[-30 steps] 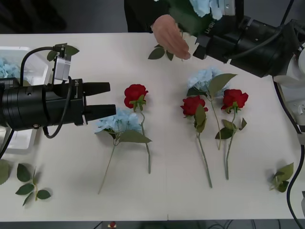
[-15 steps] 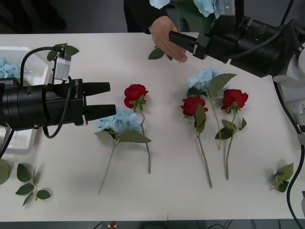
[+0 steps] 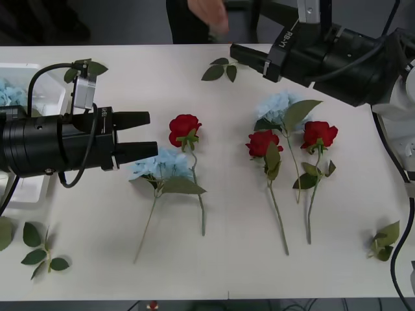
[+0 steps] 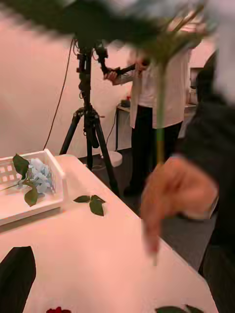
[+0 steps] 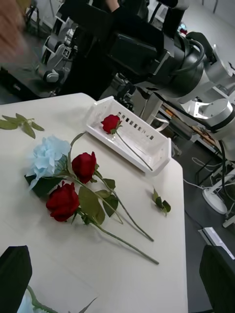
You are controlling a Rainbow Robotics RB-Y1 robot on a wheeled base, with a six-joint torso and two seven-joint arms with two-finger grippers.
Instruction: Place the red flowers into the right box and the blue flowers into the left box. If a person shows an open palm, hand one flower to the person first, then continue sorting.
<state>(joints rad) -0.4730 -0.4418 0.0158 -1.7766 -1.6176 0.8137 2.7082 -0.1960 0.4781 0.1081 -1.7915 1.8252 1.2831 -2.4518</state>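
Gone with the hand is our blue flower, blurred, at 12 o'clock; both grippers gape empty.

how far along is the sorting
Done: one blue flower in the left box, one red rose in the right box. In hand: a person's hand holds a flower stem by the open right gripper; the open left gripper hovers beside a blue flower. Left: three roses, two blue flowers.

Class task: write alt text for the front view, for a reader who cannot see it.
Three red flowers and two blue flowers lie on a white table. The open left gripper hovers beside one blue flower; the open right gripper reaches over the far edge.
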